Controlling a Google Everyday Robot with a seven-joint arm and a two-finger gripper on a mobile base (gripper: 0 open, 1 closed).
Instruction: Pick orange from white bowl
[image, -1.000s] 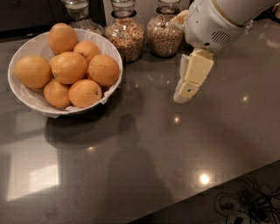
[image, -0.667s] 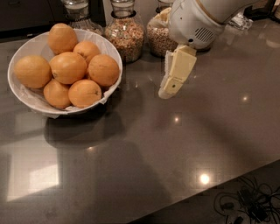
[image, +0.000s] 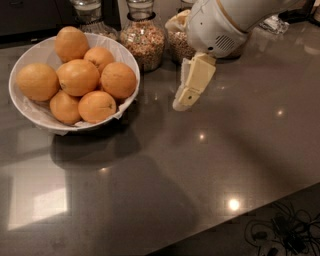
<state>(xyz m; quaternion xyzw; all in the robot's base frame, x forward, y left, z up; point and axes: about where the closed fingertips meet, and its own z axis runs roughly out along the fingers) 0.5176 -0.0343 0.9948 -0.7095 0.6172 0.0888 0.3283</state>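
Gripper (image: 183, 104) has shifted left since the earlier frames. It now hangs tip-down well above the countertop (image: 150, 190), right of the white bowl (image: 27, 107) and not touching it. It is open.

White bowl and its seven oranges (image: 77, 77) are unchanged, at the left on crinkled paper lining (image: 47, 120). The nearest orange (image: 118, 80) sits against the right rim.

Open counter lies between bowl and gripper and across the whole foreground. The counter edge runs diagonally at lower right, with cables (image: 280, 235) below it.

A grain jar (image: 145, 40) stands behind the bowl. A second jar (image: 179, 45) is mostly hidden by the arm, and a third (image: 90, 11) is cut off at the top.
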